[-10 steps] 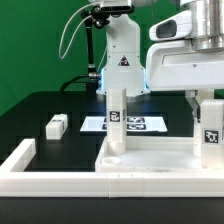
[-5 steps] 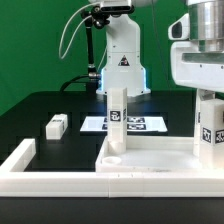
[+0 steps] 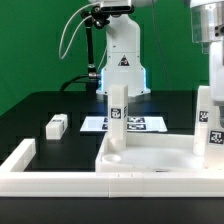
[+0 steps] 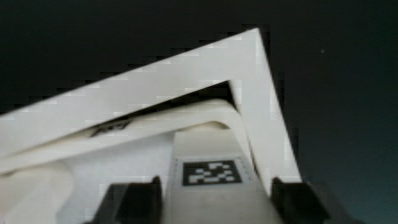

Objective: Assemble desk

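"What had changed in the exterior view over that last second?"

"The arm [image 3: 205, 20]. Its white body had hung low and broad over the edge leg [image 3: 210, 125], the one at the exterior view's right. Now it showed only a narrow slice at the frame's border. The edge leg's top also seemed a touch higher in the picture, though I couldn't say it had truly risen."

"And the rest?"

"Unmoved, but for a slight turn of the desk top, its corner leg with it. The desk top [image 3: 150, 158] lay in the foreground, with the corner leg [image 3: 117, 115] upright at its corner on the exterior view's left. A loose leg block [image 3: 57, 125] lay on the black table [image 3: 40, 105], well apart from the desk top. The marker board [image 3: 145, 123] lay behind, and the long white bar [image 3: 50, 182] ran along the very front."

"How was the arm posed?"

"It came straight down from above, with the gripper [image 3: 213, 88] at the top of the edge leg, which stood upright on the desk top."

"What did the wrist view give?"

"It looked down the edge leg [image 4: 214, 172]. A tagged face showed between the two dark fingers [image 4: 128, 205] of the gripper [image 4: 208, 205], one finger on each side. Past it, a corner of the desk top [image 4: 178, 90] spread pale against the dark table."

"Clamped on it?"

"Yes. The fingers flanked the leg closely and pressed it."
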Controlling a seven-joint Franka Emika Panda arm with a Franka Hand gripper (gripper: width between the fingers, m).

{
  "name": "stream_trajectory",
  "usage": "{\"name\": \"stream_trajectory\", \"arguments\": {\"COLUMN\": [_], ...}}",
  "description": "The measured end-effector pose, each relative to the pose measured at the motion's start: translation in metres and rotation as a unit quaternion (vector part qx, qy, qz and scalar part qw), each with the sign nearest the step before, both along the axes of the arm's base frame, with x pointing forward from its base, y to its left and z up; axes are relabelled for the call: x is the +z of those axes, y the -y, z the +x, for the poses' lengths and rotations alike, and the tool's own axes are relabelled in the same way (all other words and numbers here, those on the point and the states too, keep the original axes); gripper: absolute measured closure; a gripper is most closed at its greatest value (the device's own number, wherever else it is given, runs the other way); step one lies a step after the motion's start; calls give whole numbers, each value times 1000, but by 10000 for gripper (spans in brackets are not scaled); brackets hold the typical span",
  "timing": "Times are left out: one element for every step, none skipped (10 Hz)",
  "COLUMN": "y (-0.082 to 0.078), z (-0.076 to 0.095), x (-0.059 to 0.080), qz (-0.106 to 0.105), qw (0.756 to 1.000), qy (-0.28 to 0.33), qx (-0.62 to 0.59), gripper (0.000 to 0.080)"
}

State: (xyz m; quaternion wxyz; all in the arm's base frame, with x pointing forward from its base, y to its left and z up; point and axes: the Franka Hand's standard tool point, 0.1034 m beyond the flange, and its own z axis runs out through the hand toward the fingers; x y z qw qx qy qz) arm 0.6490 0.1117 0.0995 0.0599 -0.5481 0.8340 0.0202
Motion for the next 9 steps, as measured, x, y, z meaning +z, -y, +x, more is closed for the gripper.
{"name": "stream_trajectory", "arguments": {"y": [3,4,4,4,4,4,5,6,7], "z": [1,2,2,2,2,1,3,1,-8], "x": [0,0,0,0,0,-1,1,14,30], "qz": [1,6,6,6,5,5,4,5,10], "qw": [1000,1000,1000,1000,1000,1000,1000,1000,999], "qy": [-2,-9,-13,-12,-11,-12,-6,10,20], "qx": [-20,-25,-19,-12,-2,0,8,22,33], "gripper": [509,509,509,509,509,410,410,238,168]}}
